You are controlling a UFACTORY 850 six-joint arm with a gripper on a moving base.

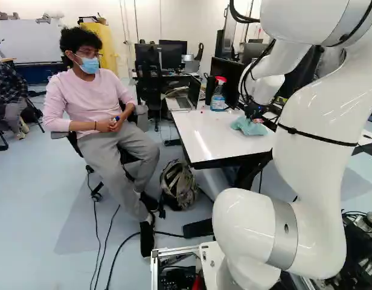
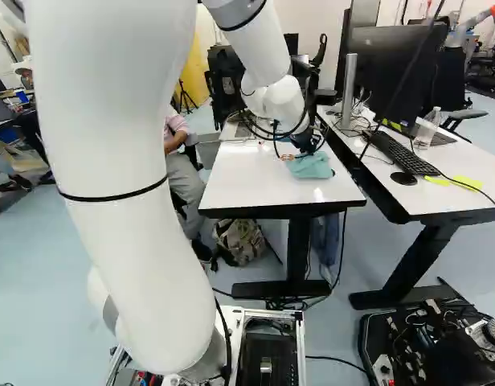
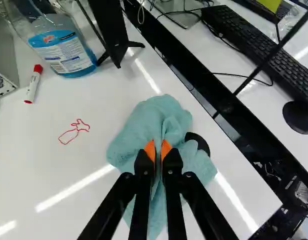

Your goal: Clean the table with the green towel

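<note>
My gripper (image 1: pixel 254 110) is low over the white table (image 1: pixel 201 142) in the left base view, at the green towel (image 1: pixel 249 125). In the wrist view the gripper (image 3: pixel 158 149) is shut on a raised fold of the towel (image 3: pixel 149 122), which lies bunched and spread on the tabletop around and beneath the fingers. A red scribble (image 3: pixel 74 131) marks the white surface beside the towel, apart from it. Part of a round black disc (image 3: pixel 198 142) shows at the towel's edge; the rest of it is hidden.
A spray bottle with blue liquid (image 3: pixel 61 47), a red-capped marker (image 3: pixel 33 84) and a laptop (image 1: pixel 187 96) are on the table. A second desk with a keyboard (image 2: pixel 402 153) adjoins it. A seated person is beside the table; a backpack (image 2: pixel 240 240) lies on the floor.
</note>
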